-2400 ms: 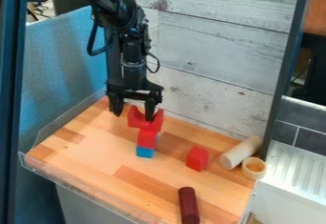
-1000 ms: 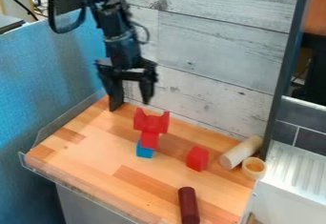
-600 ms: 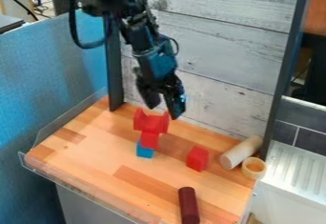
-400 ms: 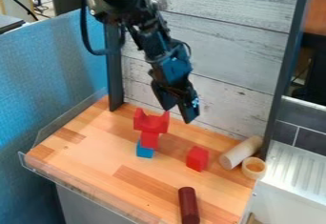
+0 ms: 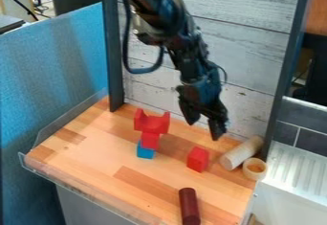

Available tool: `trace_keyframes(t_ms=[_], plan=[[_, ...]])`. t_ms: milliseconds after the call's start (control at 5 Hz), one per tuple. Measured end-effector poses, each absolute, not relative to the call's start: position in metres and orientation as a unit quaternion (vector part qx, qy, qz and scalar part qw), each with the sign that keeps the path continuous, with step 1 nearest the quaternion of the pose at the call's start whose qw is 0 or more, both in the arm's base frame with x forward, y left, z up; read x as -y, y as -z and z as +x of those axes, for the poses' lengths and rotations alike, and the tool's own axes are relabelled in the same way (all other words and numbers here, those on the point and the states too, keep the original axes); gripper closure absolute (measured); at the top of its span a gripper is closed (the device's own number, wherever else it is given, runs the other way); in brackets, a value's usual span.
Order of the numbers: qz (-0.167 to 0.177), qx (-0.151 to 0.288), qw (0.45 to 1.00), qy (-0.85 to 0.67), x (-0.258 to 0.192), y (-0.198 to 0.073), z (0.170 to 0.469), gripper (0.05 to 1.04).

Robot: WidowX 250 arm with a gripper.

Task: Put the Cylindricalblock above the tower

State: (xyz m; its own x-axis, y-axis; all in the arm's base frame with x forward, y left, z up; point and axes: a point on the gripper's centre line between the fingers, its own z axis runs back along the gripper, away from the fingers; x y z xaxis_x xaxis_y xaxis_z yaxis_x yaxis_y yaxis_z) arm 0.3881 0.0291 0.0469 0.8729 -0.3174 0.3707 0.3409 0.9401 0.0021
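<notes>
Taking my tower [image 5: 150, 139] as the clock's centre, I have the gripper [image 5: 204, 129] in the air at three o'clock, its fingers parted, holding nothing. The tower stacks a notched red block [image 5: 152, 124] on a red one over a blue one. The dark red cylinder [image 5: 189, 206] lies at five o'clock, and a pale wooden cylinder [image 5: 241, 153] between three and four, beside a small round cup [image 5: 254, 171].

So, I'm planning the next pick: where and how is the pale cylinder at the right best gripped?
Probably around its middle, with the tool coming from above and closing across the long sides: the pale cylinder lies on its side, top uncovered. The small round cup crowds its near end.
</notes>
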Motion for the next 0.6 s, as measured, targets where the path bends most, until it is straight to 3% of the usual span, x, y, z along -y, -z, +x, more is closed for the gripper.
trace_keyframes(t_ms=[600], plan=[[0.006, 0.166, 0.976, 0.141, 0.001, -0.015, 0.425, 0.085]])
